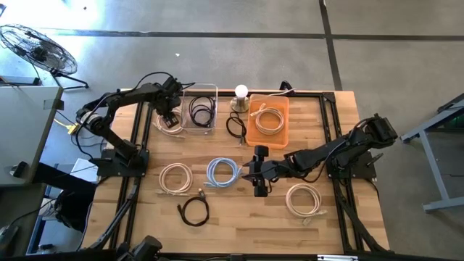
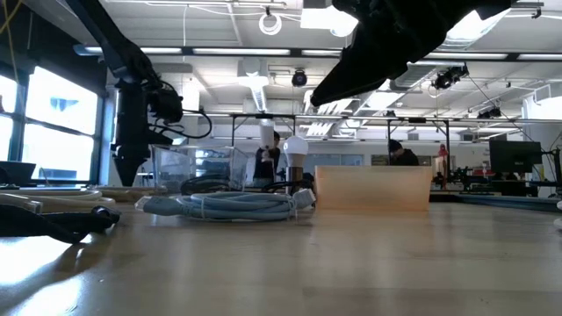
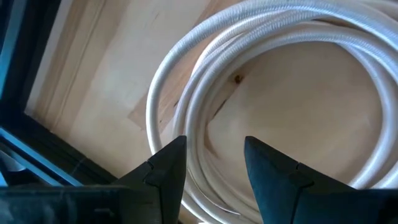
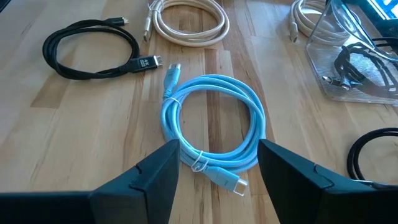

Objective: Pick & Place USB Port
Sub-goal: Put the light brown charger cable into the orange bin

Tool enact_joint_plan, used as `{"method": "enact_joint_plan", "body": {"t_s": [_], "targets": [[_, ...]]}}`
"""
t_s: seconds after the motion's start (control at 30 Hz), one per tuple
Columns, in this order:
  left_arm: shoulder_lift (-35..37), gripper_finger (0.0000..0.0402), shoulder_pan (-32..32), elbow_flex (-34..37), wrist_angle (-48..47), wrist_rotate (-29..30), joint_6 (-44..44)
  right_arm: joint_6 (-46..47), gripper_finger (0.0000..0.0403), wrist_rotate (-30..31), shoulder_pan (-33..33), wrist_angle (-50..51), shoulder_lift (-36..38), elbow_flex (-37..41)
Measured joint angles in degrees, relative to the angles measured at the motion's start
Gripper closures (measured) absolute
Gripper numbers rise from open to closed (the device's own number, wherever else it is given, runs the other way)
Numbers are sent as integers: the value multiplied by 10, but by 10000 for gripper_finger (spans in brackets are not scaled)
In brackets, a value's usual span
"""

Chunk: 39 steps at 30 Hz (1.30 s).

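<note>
White coiled cable [image 3: 273, 81] lies just beside the clear bin [image 1: 200, 109]; the left hand [image 3: 214, 165] hangs open over its edge and may catch only one loop. Right hand [image 4: 217, 165], also open, waits above the blue cable [image 4: 211, 127].

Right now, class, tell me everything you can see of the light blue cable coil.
The light blue cable coil is a smooth, plastic-looking cord wound in several loops, bound by a thin tie, with a matching plug at each end. It lies flat on the wooden table, near its middle, touching nothing else. The right gripper hangs open beside it, its fingers framing the coil in the right wrist view.
</note>
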State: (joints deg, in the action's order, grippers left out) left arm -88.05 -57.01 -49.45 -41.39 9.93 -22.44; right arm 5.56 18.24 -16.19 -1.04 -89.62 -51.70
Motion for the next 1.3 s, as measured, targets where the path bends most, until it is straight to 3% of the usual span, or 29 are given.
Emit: {"method": "enact_joint_plan", "body": {"t_s": [0.73, 0.87, 1.07, 1.3], "targets": [[0, 247, 20, 32, 58, 75, 7, 11, 195, -20, 0, 0, 0, 0], [-1, 281, 21, 32, 56, 76, 3, 11, 195, -20, 0, 0, 0, 0], [-24, 381, 34, 29, 53, 110, 1, 11, 195, -20, 0, 0, 0, 0], [-44, 396, 46, 29, 46, 144, -4, 11, 195, -22, 0, 0, 0, 0]]}}
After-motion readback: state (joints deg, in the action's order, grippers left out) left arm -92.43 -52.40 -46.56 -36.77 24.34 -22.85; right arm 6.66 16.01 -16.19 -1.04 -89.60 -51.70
